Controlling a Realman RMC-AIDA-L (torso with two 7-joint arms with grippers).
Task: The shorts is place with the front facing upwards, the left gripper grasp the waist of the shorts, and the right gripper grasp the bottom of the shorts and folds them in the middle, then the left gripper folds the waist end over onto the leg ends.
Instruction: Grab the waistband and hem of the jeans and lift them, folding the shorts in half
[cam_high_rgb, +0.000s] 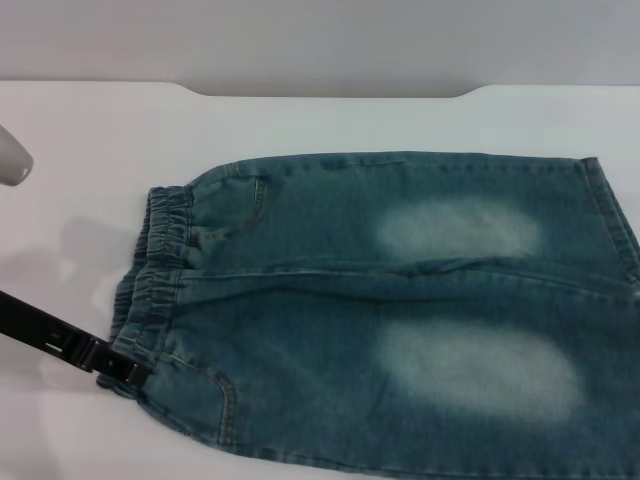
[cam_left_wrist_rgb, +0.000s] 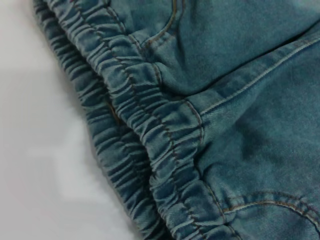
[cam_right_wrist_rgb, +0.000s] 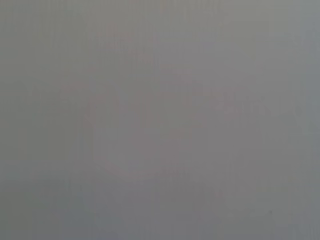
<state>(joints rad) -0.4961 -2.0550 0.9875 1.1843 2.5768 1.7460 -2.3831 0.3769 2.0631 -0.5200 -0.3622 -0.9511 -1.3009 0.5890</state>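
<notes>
Denim fills the bottom of my head view: the shorts (cam_high_rgb: 400, 310) lie flat on the white table (cam_high_rgb: 90, 130), front up, the near leg with its pale faded patch closest to me, the far leg beyond it. Their long axis runs across my view, waist end (cam_high_rgb: 160, 270) toward my left, leg ends (cam_high_rgb: 615, 230) toward my right and partly past the frame.

At the near corner of the waistband sits the left gripper (cam_high_rgb: 118, 368), coming in low from the left edge. Its black tip touches the gathered elastic, and the jaws are parted, but I cannot tell whether they have cloth between them. The left wrist view shows bunched elastic and pocket seams, very close.

I judge the waist grasp to be the step in hand; the shorts stretch away rightward from that pincer, so the left arm is the one near its target.

My right gripper is nowhere visible; its wrist view is blank grey.
</notes>
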